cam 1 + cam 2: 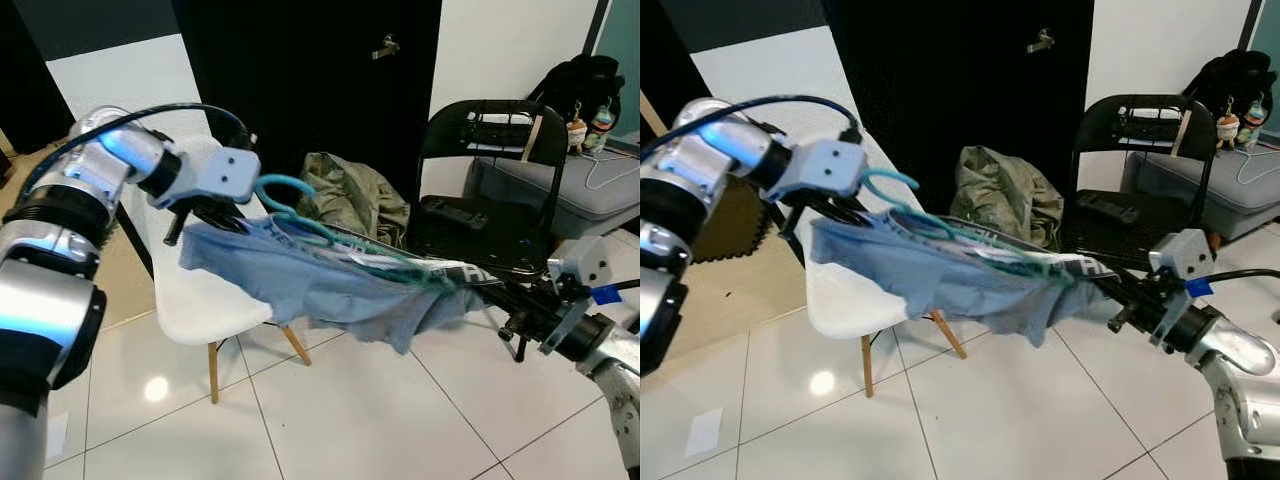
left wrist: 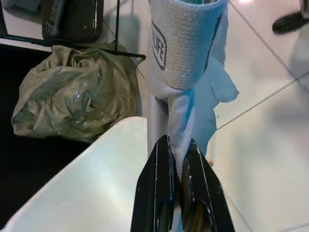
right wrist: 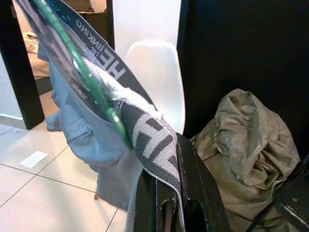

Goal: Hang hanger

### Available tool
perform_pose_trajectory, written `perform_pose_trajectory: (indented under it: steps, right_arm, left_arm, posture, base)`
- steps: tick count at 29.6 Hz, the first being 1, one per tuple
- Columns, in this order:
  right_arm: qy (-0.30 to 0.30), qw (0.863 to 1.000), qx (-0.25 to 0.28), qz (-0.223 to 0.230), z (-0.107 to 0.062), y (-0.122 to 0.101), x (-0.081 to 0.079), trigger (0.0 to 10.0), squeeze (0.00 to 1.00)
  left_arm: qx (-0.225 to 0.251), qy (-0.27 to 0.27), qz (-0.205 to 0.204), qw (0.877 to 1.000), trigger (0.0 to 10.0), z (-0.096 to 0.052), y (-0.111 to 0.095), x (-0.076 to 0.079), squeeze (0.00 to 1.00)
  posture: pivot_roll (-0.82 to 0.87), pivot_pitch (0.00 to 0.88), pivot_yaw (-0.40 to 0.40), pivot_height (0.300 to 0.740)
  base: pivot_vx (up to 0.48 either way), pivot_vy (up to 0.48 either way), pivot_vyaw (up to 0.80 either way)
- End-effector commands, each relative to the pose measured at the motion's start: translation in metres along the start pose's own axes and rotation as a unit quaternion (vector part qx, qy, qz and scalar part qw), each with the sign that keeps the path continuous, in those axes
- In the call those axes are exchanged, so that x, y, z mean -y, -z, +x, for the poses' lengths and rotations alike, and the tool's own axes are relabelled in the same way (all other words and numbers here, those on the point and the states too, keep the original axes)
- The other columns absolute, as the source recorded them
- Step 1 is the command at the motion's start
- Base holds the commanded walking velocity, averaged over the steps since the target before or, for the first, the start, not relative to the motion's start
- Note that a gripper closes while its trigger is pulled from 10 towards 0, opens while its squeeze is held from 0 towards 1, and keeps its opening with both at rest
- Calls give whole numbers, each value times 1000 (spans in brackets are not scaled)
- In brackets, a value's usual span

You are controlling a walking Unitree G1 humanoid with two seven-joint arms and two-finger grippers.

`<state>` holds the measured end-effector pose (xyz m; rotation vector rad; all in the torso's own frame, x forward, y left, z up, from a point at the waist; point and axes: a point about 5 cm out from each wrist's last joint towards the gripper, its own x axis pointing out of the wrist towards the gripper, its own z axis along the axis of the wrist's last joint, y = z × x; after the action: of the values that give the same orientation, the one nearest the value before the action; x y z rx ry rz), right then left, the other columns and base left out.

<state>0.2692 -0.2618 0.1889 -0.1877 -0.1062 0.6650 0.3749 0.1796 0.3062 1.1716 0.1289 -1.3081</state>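
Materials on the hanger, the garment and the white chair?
Hanger: teal, glossy, thin, probably plastic or coated wire.
Garment: soft grey-blue knit fabric, drapes and wrinkles, woven lettered waistband.
White chair: smooth moulded shell, likely plastic, on wood-looking legs.

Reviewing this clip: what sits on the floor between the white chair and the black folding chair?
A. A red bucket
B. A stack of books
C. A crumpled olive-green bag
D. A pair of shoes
C. A crumpled olive-green bag sits on the floor against the dark door, between the white chair and the black folding chair, behind the blue garment stretched between the left gripper and the right gripper.
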Motion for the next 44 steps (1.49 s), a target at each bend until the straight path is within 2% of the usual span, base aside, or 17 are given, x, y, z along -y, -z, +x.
perform_pose_trajectory:
  steps: [1,4,5,6,11,15,17,21,23,25,27,39,43,44]
  right_arm:
    - [-15,1000,0,3,2,0,-5,0,0]
    - [-26,1000,-11,8,3,6,-10,0,0]
    - [-26,1000,-11,8,3,6,-10,0,0]
    - [-29,999,-16,12,4,9,-13,0,0]
    - [-31,999,-20,17,5,12,-14,0,0]
    - [-30,999,-21,16,5,12,-13,0,0]
    - [-29,999,-20,16,4,11,-13,0,0]
    - [-22,1000,-16,9,2,5,-8,0,0]
    - [-22,1000,-16,9,2,5,-8,0,0]
    - [-19,1000,-10,4,-1,0,-5,0,0]
    - [-18,1000,-7,1,-2,-3,-4,0,0]
    - [-34,999,4,-23,1,-17,-3,0,0]
    - [-81,996,8,-44,13,-28,-13,0,0]
    - [-109,993,8,-53,19,-32,-19,0,0]
  left_arm:
    - [-3,-8,-21,1000,10000,-9,8,4,0]
    - [52,-11,-26,998,10000,-16,2,4,0]
    - [52,-11,-26,998,10000,-16,2,4,0]
    - [83,-5,-23,996,10000,-19,-2,4,0]
    - [115,0,-24,993,10000,-18,-6,7,0]
    - [119,1,-26,993,10000,-18,-6,9,0]
    - [111,1,-26,994,10000,-20,-5,9,0]
    - [60,7,-31,998,10000,-23,7,13,0]
    - [60,7,-31,998,10000,-23,7,13,0]
    - [12,9,-38,999,10000,-24,18,19,0]
    - [-4,8,-41,999,10000,-24,21,22,0]
    - [-27,0,-41,999,10000,-21,25,24,0]
    - [-26,2,-34,999,10000,-10,22,25,0]
    - [-23,4,-33,999,10000,-2,21,26,0]
  posture:
    - [34,11,95,740]
    - [35,12,96,740]
    - [35,12,96,740]
    - [38,12,95,740]
    - [41,12,94,740]
    - [41,11,93,740]
    - [42,11,92,740]
    - [41,10,92,740]
    - [41,10,92,740]
    - [39,9,94,740]
    - [39,8,92,740]
    - [37,3,95,740]
    - [31,0,97,740]
    - [29,0,95,740]
  base:
    - [0,0,0]
    - [0,0,0]
    - [0,0,0]
    - [0,0,0]
    - [0,0,0]
    - [0,0,0]
    - [0,0,0]
    - [0,0,0]
    - [0,0,0]
    - [0,0,0]
    - [0,0,0]
    - [0,0,0]
    - [0,0,0]
    - [0,0,0]
